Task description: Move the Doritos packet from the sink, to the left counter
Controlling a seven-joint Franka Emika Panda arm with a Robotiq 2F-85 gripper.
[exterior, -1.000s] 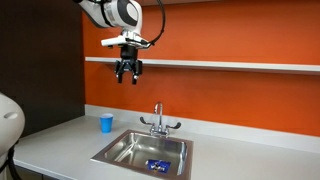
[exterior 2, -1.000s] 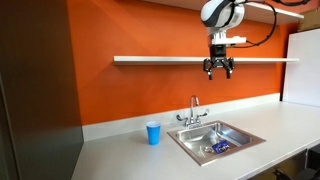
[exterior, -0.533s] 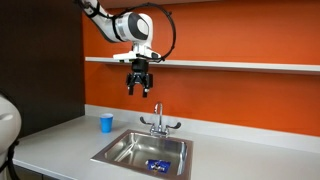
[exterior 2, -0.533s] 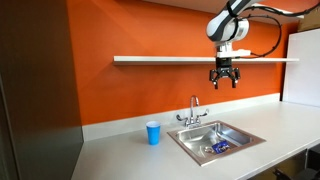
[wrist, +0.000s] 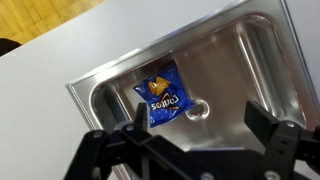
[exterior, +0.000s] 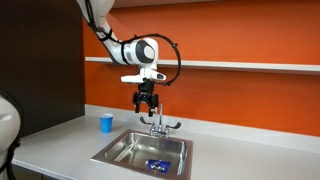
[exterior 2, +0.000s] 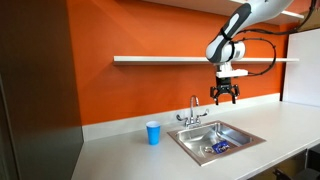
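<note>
The end effector (exterior: 147,102) hangs in the air above the sink (exterior: 122,150), well clear of the basin and below the long wall shelf (exterior: 240,65). In an exterior view it appears close to the top of the chrome faucet (exterior: 158,122). In the wrist view its fingers (wrist: 132,122) are spread wide apart with nothing between them, so it is open and empty. The Doritos packet (wrist: 163,97) lies flat on the bottom of the sink, printed side up, just beside the round drain (wrist: 196,112). In both exterior views it shows as a small blue patch in the front part of the basin. A blue cup (exterior: 106,122) stands upright on the light grey counter (exterior: 55,145) to one side of the sink, well apart from the packet. The wall behind is orange
</note>
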